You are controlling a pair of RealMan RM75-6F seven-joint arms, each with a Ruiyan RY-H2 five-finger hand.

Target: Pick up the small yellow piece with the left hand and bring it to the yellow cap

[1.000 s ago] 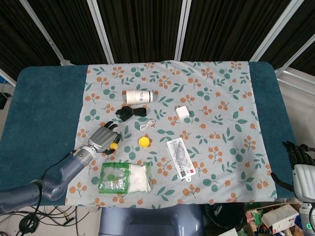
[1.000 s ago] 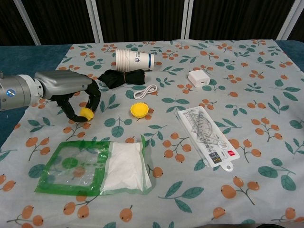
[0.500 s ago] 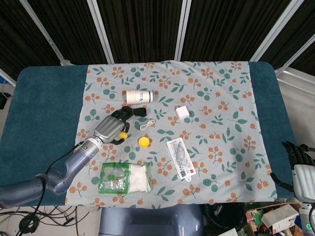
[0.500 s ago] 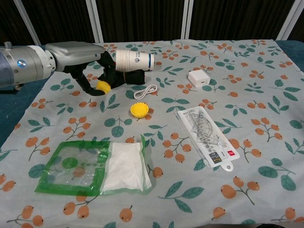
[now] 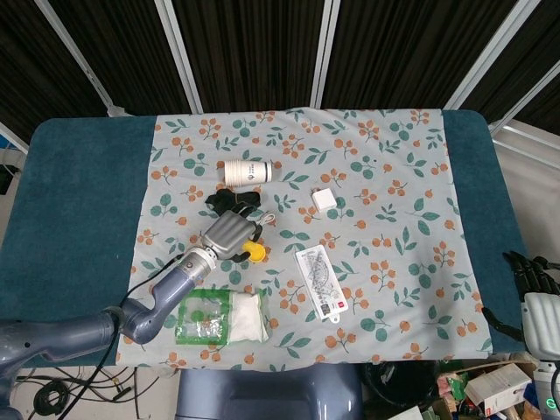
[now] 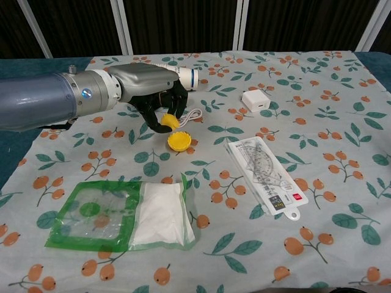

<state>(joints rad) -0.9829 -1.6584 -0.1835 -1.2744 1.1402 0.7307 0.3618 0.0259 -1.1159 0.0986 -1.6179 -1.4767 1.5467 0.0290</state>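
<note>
My left hand (image 6: 156, 101) (image 5: 229, 233) hangs above the flowered cloth and pinches the small yellow piece (image 6: 169, 121) between thumb and fingers. The piece sits just above and slightly left of the yellow cap (image 6: 178, 141) (image 5: 255, 253), which lies flat on the cloth. In the head view the piece is mostly hidden by the hand. My right hand (image 5: 534, 293) shows only at the far right edge of the head view, off the table, holding nothing, fingers apart.
A paper cup (image 6: 183, 75) lies on its side behind the hand, beside a black strap (image 5: 234, 199) and a white cable (image 6: 194, 115). A white charger (image 6: 256, 99), a packaged ruler set (image 6: 266, 177) and a green-and-white bag (image 6: 128, 215) also lie on the cloth.
My left hand lifted the small yellow piece off the cloth at the left and carried it rightward, ending just above the yellow cap. The right hand stayed still.
</note>
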